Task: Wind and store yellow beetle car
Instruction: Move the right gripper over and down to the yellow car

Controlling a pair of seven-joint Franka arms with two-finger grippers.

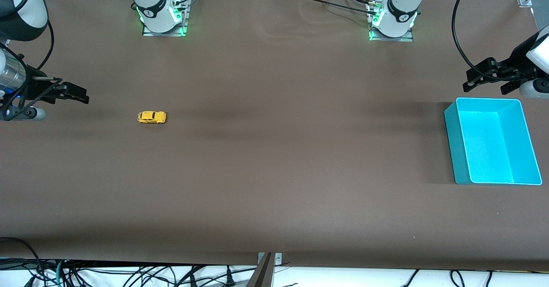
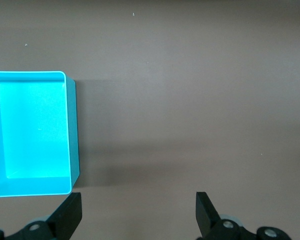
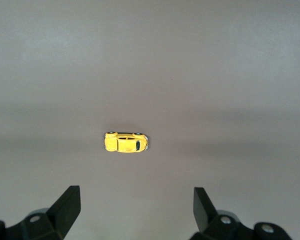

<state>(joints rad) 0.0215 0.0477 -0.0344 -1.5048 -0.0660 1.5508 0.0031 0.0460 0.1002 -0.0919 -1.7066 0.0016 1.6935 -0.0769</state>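
The right claw (image 1: 79, 94) hangs released over the tabletop (image 1: 274, 171) at the right arm's end, with the yellow beetle car (image 1: 152, 117) on its wheels near it, untouched. The left claw (image 1: 482, 74), also released, hovers just beside the blue bin (image 1: 449, 126).

A wide table (image 1: 274, 171) covered in plain brown matting fills the scene, evenly lit with soft shadow bands. Tangled black cables (image 1: 128, 276) lie on the white floor (image 1: 343, 278) below its near edge.
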